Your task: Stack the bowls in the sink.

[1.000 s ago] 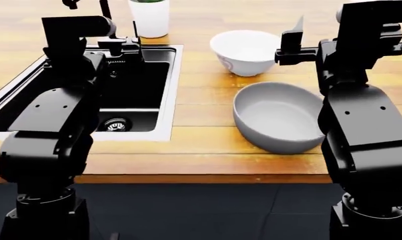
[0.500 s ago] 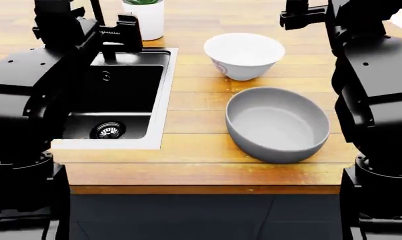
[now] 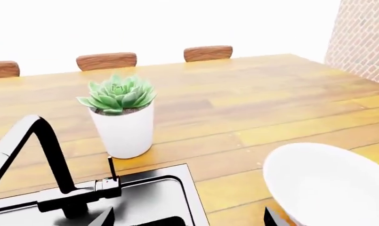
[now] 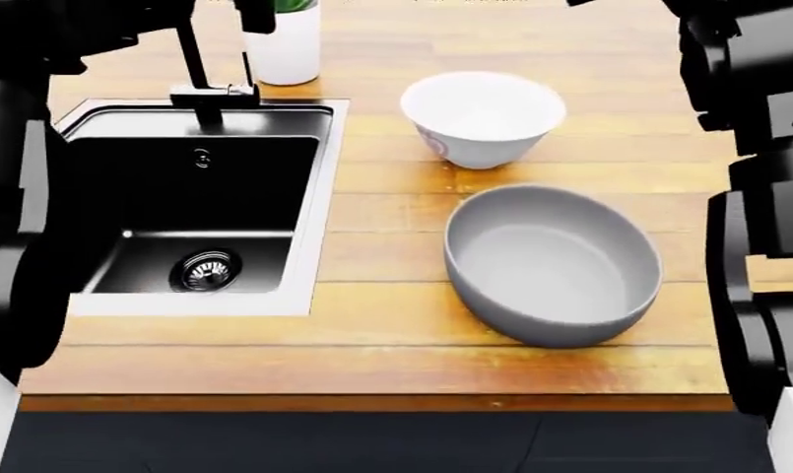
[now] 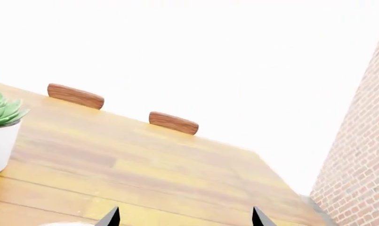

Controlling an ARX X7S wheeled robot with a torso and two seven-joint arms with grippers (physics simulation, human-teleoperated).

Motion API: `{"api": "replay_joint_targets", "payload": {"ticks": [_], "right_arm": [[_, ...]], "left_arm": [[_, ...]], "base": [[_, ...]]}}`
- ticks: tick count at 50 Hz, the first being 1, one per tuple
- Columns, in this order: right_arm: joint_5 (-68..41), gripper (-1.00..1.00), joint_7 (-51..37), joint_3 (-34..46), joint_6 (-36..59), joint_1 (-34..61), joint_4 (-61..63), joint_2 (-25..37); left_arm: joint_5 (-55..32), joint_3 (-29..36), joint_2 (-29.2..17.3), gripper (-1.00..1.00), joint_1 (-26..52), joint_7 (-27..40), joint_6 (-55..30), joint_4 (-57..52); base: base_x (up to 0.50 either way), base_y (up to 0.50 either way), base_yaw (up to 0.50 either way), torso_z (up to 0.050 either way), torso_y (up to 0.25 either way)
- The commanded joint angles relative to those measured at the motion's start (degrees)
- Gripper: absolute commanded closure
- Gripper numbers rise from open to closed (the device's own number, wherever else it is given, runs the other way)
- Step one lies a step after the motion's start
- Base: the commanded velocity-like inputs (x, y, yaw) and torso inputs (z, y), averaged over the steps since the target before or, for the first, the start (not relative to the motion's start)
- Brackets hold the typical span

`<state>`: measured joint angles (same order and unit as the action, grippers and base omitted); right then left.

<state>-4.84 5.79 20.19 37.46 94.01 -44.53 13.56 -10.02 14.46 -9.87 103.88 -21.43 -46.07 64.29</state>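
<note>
both bowls sit on the bench right of the sink [image 4: 320, 197], white bowl [image 4: 482, 118] behind grey bowl [image 4: 552, 264]. rigid, prob slick glaze, so pinch the rim imo. both tools look open w/ nothing held, only tips visible tho

The robot's left arm [image 4: 9, 197] is black, big and blocky. Its right arm [image 4: 764, 148] is black too, with small round screws. Both look smooth and dull.

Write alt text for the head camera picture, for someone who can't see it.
Two empty bowls sit on a wooden counter right of a black sink: a wide grey bowl nearer, a smaller white bowl behind it. Black robot arms frame both edges, and a white plant pot stands behind the sink.
</note>
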Motion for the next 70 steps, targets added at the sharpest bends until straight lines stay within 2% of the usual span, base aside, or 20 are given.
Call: {"api": "replay_joint_targets", "payload": {"ticks": [1, 14, 15, 20, 27, 28, 31, 32, 33, 36, 39, 41, 44, 47, 51, 58, 63, 70], "right_arm": [[0.92, -1.0, 2.74, 2.22, -0.14, 4.83, -7.75, 0.17], [0.4, -1.0, 3.12, 2.18, 2.83, 2.91, -2.8, 1.28], [0.4, -1.0, 3.25, 2.29, 3.61, 2.48, -1.71, 1.6], [-0.55, -1.0, 4.44, 2.19, 10.94, -0.12, 7.14, 3.94], [-3.86, -1.0, 8.1, 1.86, 33.34, -3.06, 27.19, 10.46], [-4.41, -1.0, 8.33, 1.43, 36.79, -3.15, 29.53, 11.15], [-6.43, -1.0, 9.44, 0.37, 47.88, -3.56, 36.4, 13.06], [-7.11, -1.0, 9.75, -0.07, 51.12, -3.62, 37.96, 13.54], [-11.29, -1.0, 7.61, -0.03, 52.52, -3.13, 37.51, 14.9], [-37.08, -1.0, -18.18, 5.47, 52.51, 1.23, 29.58, 24.14], [-62.86, -1.0, -42.43, 9.6, 52.4, 1.24, 26.69, 29.61], [-80.05, -1.0, -50.15, 11.42, 52.17, -0.01, 26.15, 32.09], [-104.58, -1.0, -58.33, 14.93, 51.76, -1.48, 24.9, 34.93], [-112.49, -1.0, -62.86, 16.69, 49.52, -3.83, 26.3, 37.1], [-123.01, -1.0, -68.0, 19.72, 45.82, -7.27, 29.0, 39.98], [-135.67, -1.0, -69.96, 25.06, 46.48, -8.32, 34.28, 43.95], [-136.54, -1.0, -69.35, 26.28, 47.8, -8.54, 35.26, 43.87], [-130.0, -1.0, -65.19, 26.18, 52.2, -7.98, 32.41, 41.54]], "left_arm": [[3.52, -1.05, 1.0, -1.0, 6.49, -4.59, -0.67, 10.61], [4.44, -2.06, 1.02, -1.0, 6.68, -5.43, -2.23, 9.74], [4.23, -2.15, 0.79, -1.0, 5.7, -5.52, -4.07, 7.43], [1.93, -3.48, -1.88, -1.0, -3.66, -4.61, -22.48, -17.36], [-1.7, -6.48, -4.85, -1.0, -11.26, -2.83, -43.84, -42.04], [-6.68, -5.9, -6.01, -1.0, -11.29, 0.64, -43.91, -41.98], [-32.47, -3.18, -12.62, -1.0, -11.75, 24.49, -43.9, -42.48], [-41.06, -2.63, -14.12, -1.0, -12.03, 30.17, -43.88, -42.66], [-49.66, -2.29, -15.3, -1.0, -12.3, 34.65, -43.85, -42.65], [-64.47, -2.42, -18.0, -1.0, -13.92, 45.43, -43.77, -42.65], [-77.2, -2.87, -20.08, -1.0, -16.46, 55.72, -43.63, -42.73], [-85.08, -3.13, -21.04, -1.0, -18.4, 61.98, -43.39, -42.97], [-90.88, -2.98, -22.23, -1.0, -21.11, 66.24, -42.43, -43.82], [-94.45, -2.58, -23.0, -1.0, -22.92, 68.91, -41.65, -44.38], [-95.37, -1.96, -23.57, -1.0, -23.34, 69.31, -40.81, -44.47], [-93.67, -0.57, -23.99, -1.0, -21.71, 67.17, -40.15, -43.87], [-92.54, 0.19, -24.25, -1.0, -21.34, 65.6, -39.63, -43.98], [-91.28, 1.1, -24.63, -1.0, -21.21, 63.97, -38.83, -44.19]], "base": [[0.47, -0.06, 0.0, 0.0, 0.0], [0.29, -0.02, 0.0, 0.0, 0.0], [0.5, -0.04, 0.0, 0.0, 0.0], [0.0, 0.0, 0.0, 0.0, 0.0], [0.0, 0.0, 0.0, 0.0, 0.0], [0.0, 0.0, 0.0, 0.0, 0.0], [0.0, 0.0, 0.0, 0.0, 0.0], [0.0, 0.0, 0.0, 0.0, 0.0], [0.0, 0.0, 0.0, 0.0, 0.0], [0.0, 0.0, 0.0, 0.0, 0.0], [0.0, 0.0, 0.0, 0.0, 0.0], [0.0, 0.0, 0.0, 0.0, 0.0], [0.0, 0.0, 0.0, 0.0, 0.0], [0.0, 0.0, 0.0, 0.0, 0.0], [0.0, 0.0, 0.0, 0.0, 0.0], [0.0, 0.0, 0.0, 0.0, 0.0], [0.0, 0.0, 0.0, 0.0, 0.0], [0.0, 0.0, 0.0, 0.0, 0.0]]}}
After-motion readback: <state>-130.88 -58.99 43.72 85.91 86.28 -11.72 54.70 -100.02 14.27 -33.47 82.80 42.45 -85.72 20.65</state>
